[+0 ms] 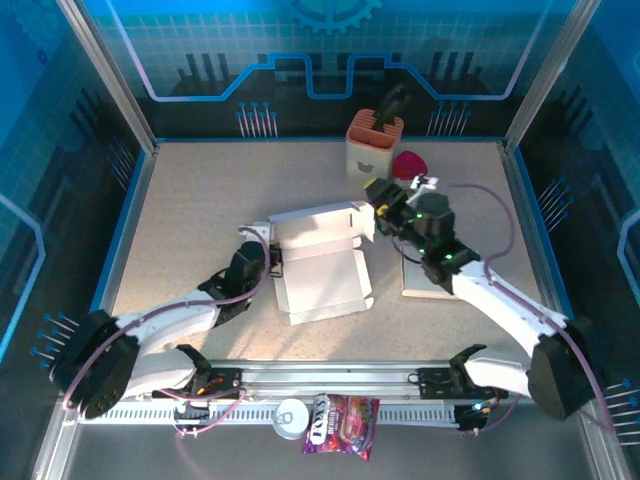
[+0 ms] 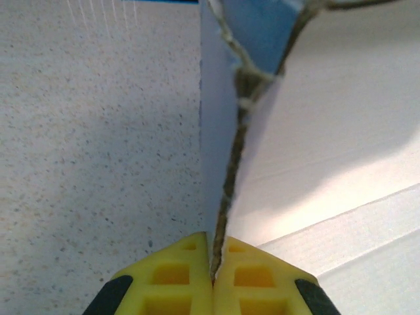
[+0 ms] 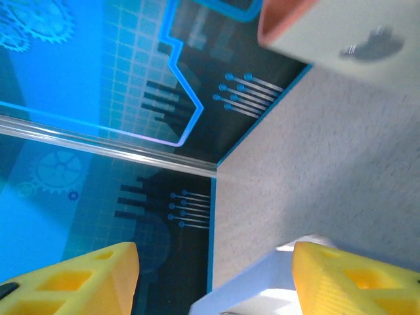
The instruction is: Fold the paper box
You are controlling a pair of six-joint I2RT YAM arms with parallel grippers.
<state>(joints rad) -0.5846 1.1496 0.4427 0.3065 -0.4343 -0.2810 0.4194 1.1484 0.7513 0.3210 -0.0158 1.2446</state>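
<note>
A speckled beige tabletop (image 1: 200,200) is being enclosed by blue walls (image 1: 100,60) printed with gears and circuit lines, with aluminium posts (image 1: 105,75) standing at the corners. The paper box (image 1: 320,280) is lying near the middle of the tabletop, between the two arms. Its long axis is being laid across the tabletop from left to right, with the right end turned a little toward the far wall. Its base is lying flat with the open side facing up, and its rear panel is being raised along the far edge.

The box's left wall is being pinched by the left hand (image 2: 212,262), its yellow fingers pressed together on the thin cardboard edge. The right hand (image 1: 380,200) is being held at the rear panel's right end, its fingers (image 3: 354,282) spread wide, with a white corner of the box showing between them; whether it is being touched cannot be told.

An orange-and-white holder (image 1: 372,148) is standing by the far wall.
</note>
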